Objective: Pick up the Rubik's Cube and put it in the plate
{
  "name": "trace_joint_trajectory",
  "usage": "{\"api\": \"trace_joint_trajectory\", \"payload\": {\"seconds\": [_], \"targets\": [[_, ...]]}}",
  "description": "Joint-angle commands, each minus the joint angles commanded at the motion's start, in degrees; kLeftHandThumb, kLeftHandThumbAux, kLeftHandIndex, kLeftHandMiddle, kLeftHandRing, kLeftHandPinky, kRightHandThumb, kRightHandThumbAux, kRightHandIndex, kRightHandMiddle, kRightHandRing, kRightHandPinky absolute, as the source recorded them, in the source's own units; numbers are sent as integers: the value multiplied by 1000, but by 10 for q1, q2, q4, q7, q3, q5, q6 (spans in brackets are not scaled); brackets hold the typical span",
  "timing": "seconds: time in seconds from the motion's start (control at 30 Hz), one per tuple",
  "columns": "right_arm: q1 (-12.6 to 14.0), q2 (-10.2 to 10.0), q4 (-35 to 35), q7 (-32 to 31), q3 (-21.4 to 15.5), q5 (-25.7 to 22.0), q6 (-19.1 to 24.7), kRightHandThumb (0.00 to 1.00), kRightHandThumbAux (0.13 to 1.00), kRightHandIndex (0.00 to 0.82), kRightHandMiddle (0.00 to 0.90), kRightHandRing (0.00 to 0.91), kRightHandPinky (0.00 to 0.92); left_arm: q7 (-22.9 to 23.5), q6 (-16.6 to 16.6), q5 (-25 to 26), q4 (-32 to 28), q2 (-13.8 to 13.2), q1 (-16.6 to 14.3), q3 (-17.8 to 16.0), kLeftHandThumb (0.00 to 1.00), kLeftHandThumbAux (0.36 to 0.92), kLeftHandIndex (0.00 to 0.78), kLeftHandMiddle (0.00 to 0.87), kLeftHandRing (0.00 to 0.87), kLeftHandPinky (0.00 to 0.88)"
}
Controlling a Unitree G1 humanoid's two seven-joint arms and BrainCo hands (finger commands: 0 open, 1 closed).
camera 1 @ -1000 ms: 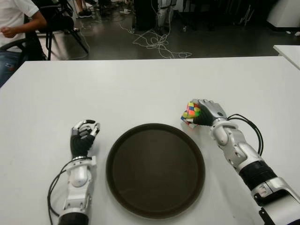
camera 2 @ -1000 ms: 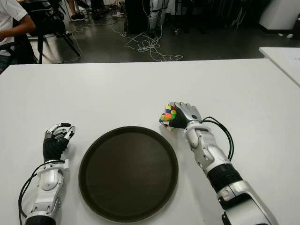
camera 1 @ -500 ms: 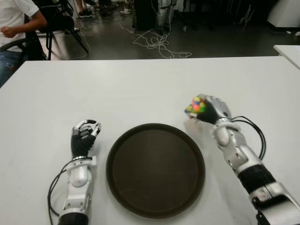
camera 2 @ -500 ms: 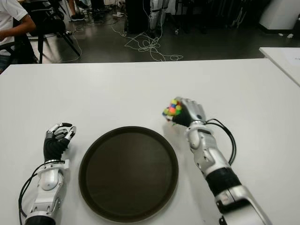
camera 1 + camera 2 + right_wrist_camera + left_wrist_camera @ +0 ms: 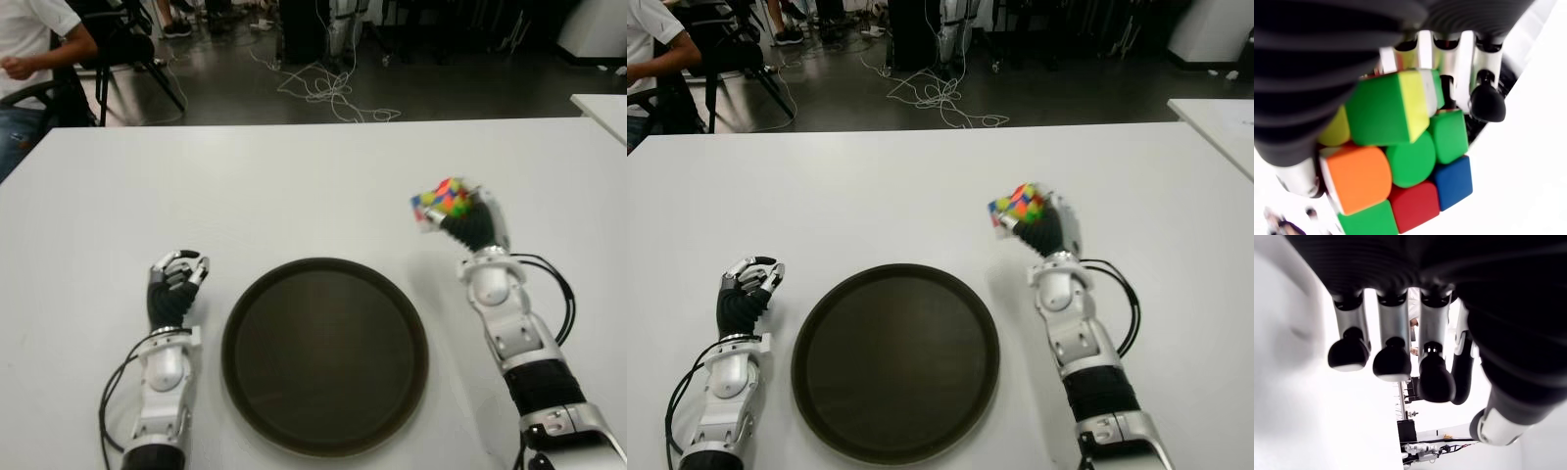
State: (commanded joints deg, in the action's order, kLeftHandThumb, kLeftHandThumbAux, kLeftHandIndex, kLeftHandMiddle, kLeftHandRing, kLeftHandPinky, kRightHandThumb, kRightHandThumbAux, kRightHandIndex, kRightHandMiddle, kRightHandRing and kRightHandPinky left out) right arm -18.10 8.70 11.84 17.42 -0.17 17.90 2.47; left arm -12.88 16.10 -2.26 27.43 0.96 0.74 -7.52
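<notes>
1. Person (image 5: 34, 44) sits at the far left edge, off the tabletop (image 5: 294, 176), on a dark chair (image 5: 118, 49), with one arm bent.
2. Left hand (image 5: 174, 286) shows on the near left of the white tabletop, just left of the plate. Its fingers (image 5: 1391, 357) are curled in toward the palm and hold nothing; the wrist view shows the dark fingertips lined up side by side with white surface, a person and room equipment beyond them.
3. Plate (image 5: 392, 294), round and dark brown with a low rim, lies flat on the tabletop near the middle, between the two arms. Nothing lies in it.
4. Cables (image 5: 328, 93) lie tangled on the dark floor beyond the far edge of the tabletop.
5. Cube (image 5: 443, 199) is up off the tabletop, right of the plate and beyond its far right rim, not over it. It sits tilted in the grasp, with green, orange, red, blue and yellow faces showing in the wrist view.
6. Right hand (image 5: 470, 220) is raised on a roughly level forearm to the right of the plate. Its fingers (image 5: 1488, 100) are clamped around the cube, which fills the palm.
7. Second white table (image 5: 602, 108) shows at the far right edge, apart from the main tabletop.
</notes>
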Motion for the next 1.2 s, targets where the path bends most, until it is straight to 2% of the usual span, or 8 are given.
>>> {"api": "trace_joint_trajectory", "payload": {"seconds": [0.2,0.37,0.53,0.77,0.9,1.1,1.2], "targets": [[22,-24,-99,-28,-18,-49,17,699,723,440,808,811,802,-3,-2,-7,1,-3,-1,2,704,708,443,814,833,820],[31,-34,-127,-42,-27,-70,16,700,723,440,803,803,795,-5,-4,-13,2,-5,-1,5,704,708,443,810,828,813],[61,-53,-188,-61,-17,-95,-23,701,722,439,807,808,802,-7,-8,-18,4,-8,-4,6,705,707,443,810,828,818],[73,-74,-211,-83,11,-101,-36,701,722,440,808,812,803,-7,-4,-16,13,-9,-9,5,704,707,443,811,830,818],[87,-76,-209,-94,20,-99,-56,701,722,440,808,812,804,-3,2,-12,19,-10,-10,3,704,707,443,814,831,815],[92,-77,-206,-117,26,-108,-81,699,721,439,816,820,815,4,13,-2,23,-7,-12,-1,703,707,443,816,834,821],[95,-77,-200,-120,40,-93,-104,699,721,439,816,819,813,7,16,2,23,-6,-11,-1,703,707,443,817,836,824]]}}
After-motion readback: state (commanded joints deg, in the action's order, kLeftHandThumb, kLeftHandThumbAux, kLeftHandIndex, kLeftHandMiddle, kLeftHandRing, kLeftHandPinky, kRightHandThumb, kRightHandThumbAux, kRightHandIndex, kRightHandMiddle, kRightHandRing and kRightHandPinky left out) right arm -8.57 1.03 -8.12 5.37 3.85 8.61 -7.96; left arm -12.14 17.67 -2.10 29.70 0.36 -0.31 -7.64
